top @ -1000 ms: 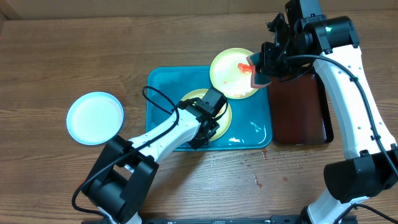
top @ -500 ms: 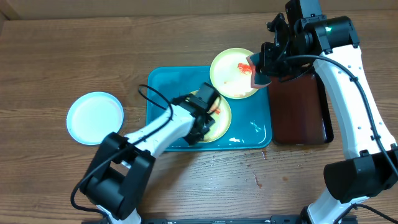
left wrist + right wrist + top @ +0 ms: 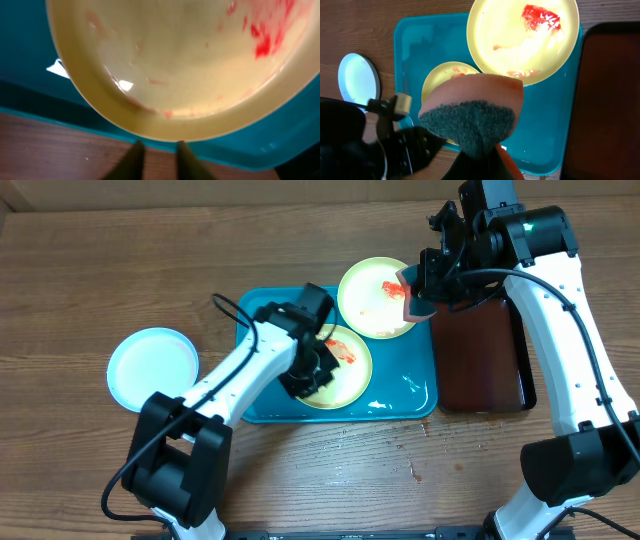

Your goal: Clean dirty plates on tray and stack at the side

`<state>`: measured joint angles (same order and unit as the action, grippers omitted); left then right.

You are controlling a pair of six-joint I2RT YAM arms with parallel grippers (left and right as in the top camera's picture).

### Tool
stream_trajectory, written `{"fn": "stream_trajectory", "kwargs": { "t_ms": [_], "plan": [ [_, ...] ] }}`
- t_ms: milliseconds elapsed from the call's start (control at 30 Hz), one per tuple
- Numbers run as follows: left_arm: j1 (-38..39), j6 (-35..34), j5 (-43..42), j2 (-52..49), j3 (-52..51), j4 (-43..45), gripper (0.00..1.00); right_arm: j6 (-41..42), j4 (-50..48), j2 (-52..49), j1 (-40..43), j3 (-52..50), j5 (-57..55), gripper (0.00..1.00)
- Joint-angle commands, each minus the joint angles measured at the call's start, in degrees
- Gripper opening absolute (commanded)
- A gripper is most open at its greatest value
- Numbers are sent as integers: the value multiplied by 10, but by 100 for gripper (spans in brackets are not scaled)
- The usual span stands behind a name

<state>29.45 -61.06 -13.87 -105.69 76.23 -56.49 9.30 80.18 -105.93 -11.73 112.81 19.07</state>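
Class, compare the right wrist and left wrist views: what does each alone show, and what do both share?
Only the right wrist view shows the sponge, the light-blue plate, the upper yellow-green plate with its red smear, and the dark reddish tray. Only the left wrist view shows the left claw's tips apart, below a plate rim. Both show the lower yellow-green plate on the teal tray.

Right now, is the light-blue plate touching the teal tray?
Apart. The overhead view shows bare wood between the light-blue plate and the teal tray.
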Motion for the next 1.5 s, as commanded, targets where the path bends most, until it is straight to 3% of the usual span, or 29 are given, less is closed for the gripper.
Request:
{"fn": "stream_trajectory", "kwargs": {
  "t_ms": [0, 67, 133, 200, 233, 267, 300, 367, 467, 533, 667, 833, 1100, 1467],
  "plan": [
    [22, 6, -38, 1, 10, 0, 44, -4, -3, 5, -2, 5, 0, 4],
    [29, 7, -34, 1, 10, 11, 47, -4, -3, 5, -2, 5, 0, 4],
    [30, 6, -31, 1, 10, 12, 64, -4, -2, 5, -2, 5, 0, 4],
    [30, 6, -18, 0, 10, 18, 66, -4, -1, 5, -2, 5, 0, 4],
    [31, 6, 2, 0, 10, 23, 51, -4, 0, 5, -2, 5, 0, 4],
    [32, 2, 15, 0, 10, 16, 28, -4, 0, 5, -2, 5, 0, 4],
    [32, -40, 30, 0, 9, -4, 15, -4, 1, 5, -2, 5, 0, 4],
    [33, -170, 45, 0, 5, -48, 27, -4, 1, 5, -2, 5, 0, 4],
    [36, -255, 52, 0, -2, -61, 39, -4, 1, 5, -2, 5, 0, 4],
    [37, -266, 54, 0, -2, -56, 39, -4, 1, 5, -2, 5, 0, 4],
    [39, -299, 60, 0, -5, -54, 31, -4, 1, 5, -2, 5, 0, 4],
    [53, -333, 66, 0, -27, -28, 33, -4, 1, 5, -2, 5, 0, 4],
    [59, -338, 71, 0, -59, 33, 33, -4, 3, 5, -2, 5, 0, 4],
    [59, -343, 103, 0, -72, 54, 34, -4, 8, 5, -2, 5, 0, 4]
  ]
}}
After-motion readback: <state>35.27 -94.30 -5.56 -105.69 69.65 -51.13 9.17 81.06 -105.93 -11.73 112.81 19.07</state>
